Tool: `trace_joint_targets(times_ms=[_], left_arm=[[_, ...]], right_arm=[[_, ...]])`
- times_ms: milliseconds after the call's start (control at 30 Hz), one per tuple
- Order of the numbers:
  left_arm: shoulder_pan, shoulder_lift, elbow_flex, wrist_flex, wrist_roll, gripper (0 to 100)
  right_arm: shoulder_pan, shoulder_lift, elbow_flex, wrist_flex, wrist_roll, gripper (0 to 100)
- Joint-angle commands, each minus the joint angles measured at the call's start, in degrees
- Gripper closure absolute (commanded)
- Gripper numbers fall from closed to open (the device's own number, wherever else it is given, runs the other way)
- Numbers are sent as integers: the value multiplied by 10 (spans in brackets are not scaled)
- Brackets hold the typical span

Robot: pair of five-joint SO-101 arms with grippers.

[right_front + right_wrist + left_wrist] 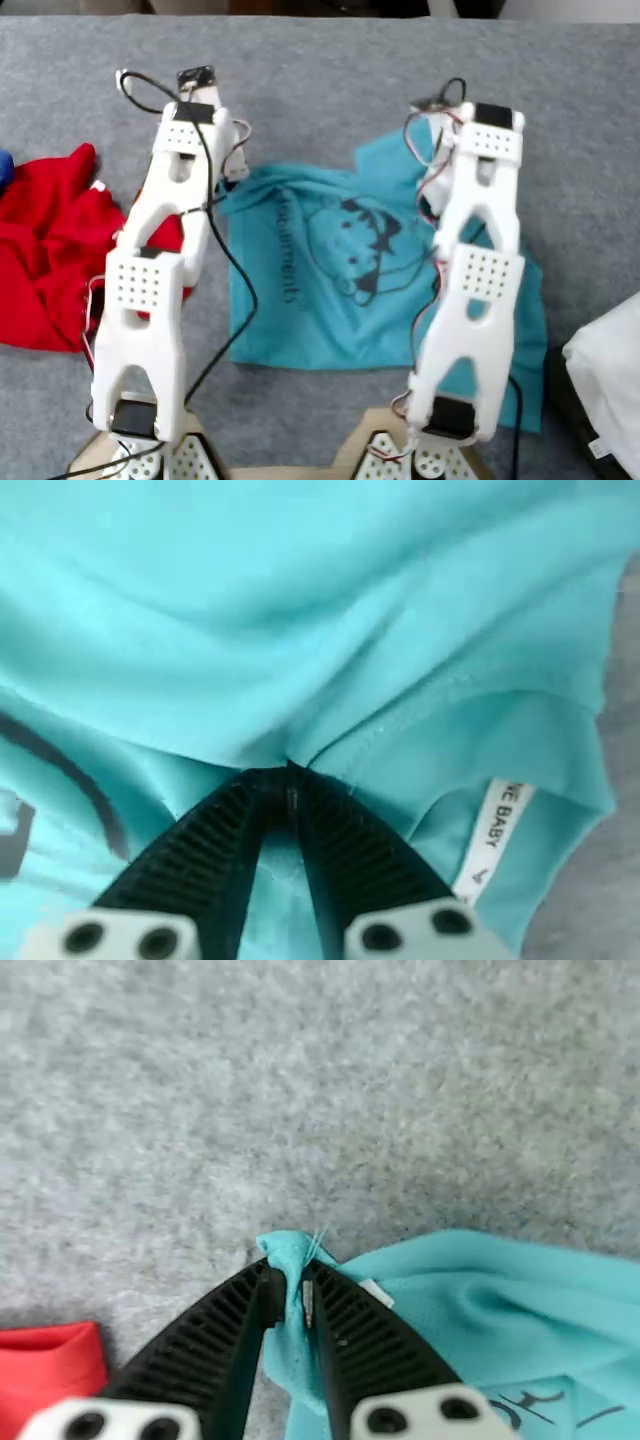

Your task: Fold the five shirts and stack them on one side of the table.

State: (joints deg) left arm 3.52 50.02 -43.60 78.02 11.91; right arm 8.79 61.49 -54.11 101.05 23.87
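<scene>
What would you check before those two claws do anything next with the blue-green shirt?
1. Left claw grips the teal shirt: ok, shut on a corner.
2. Right claw grips it too: ok, shut on a fold near the neck label.
3. Shirt lying smooth: not ok, rumpled around the right claw.
4. Red shirt out of the way: ok, crumpled, apart from the teal one.
5. White cloth clear: ok, apart on the other side.

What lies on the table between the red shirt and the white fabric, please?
The teal shirt lies spread there, as the high view shows.
</scene>
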Motion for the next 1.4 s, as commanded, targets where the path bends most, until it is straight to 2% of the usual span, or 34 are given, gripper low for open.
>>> trace_joint_targets(times_ms=[0, 133, 267, 533, 700, 900, 1067, 1367], left_arm=[[-6, -3, -12, -9, 4, 981], [-6, -2, -11, -9, 4, 981], [-6, -2, -11, -9, 4, 981], [-6, -2, -11, -10, 4, 981], [-6, -2, -11, -10, 4, 981], [-6, -1, -2, -22, 5, 981], [-6, -1, 0, -22, 5, 981], [-6, -1, 0, -22, 5, 981]], right_arm=[[12, -77, 135, 12, 20, 994], [17, -144, 187, 2, 41, 994], [16, -194, 129, -29, 41, 988], [7, -208, -118, -34, 38, 796], [-41, -168, -144, -109, 36, 821], [-83, -57, -149, -210, -12, 818], [-79, 2, -149, -256, -57, 818], [-54, 52, -148, -258, -87, 818]])
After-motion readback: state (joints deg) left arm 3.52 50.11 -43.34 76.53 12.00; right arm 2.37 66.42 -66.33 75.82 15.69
